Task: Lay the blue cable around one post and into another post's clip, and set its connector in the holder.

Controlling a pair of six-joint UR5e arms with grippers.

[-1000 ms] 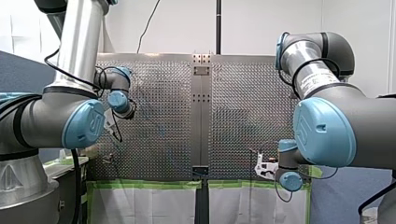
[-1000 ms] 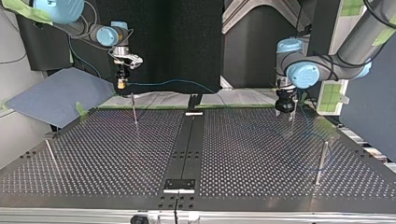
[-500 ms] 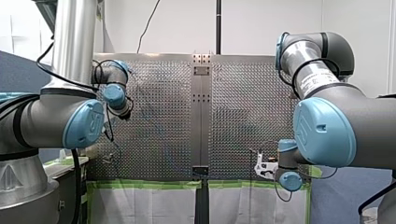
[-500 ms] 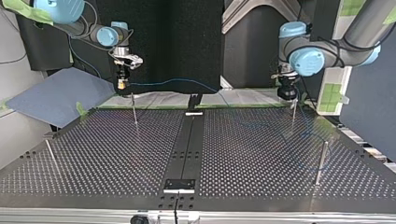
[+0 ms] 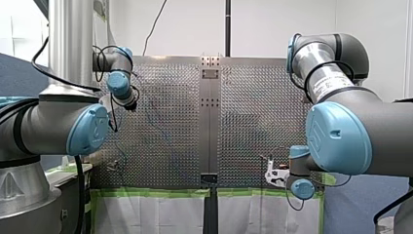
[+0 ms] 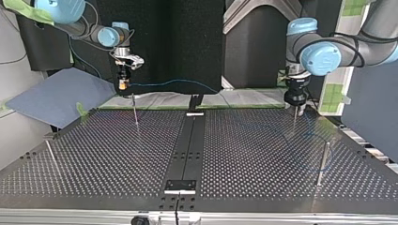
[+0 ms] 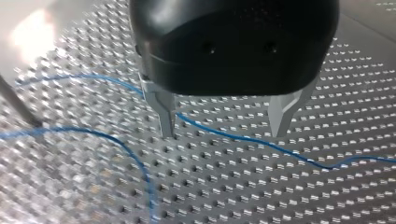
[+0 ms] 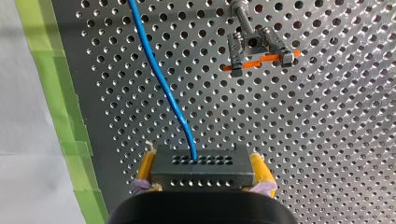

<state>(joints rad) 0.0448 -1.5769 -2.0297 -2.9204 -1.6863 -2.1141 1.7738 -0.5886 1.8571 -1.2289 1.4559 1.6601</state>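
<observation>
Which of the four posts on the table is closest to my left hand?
The far post at the top view's right, just beside my left hand; the other three stand well away from it.

A robotics laboratory: the left arm [image 5: 58, 126] and right arm [image 5: 350, 131], grey industrial machines with blue joint caps, flank a perforated metal table [image 5: 243, 122] edged in green tape [image 5: 146, 192], before a bare white wall [image 5: 195, 24].
</observation>
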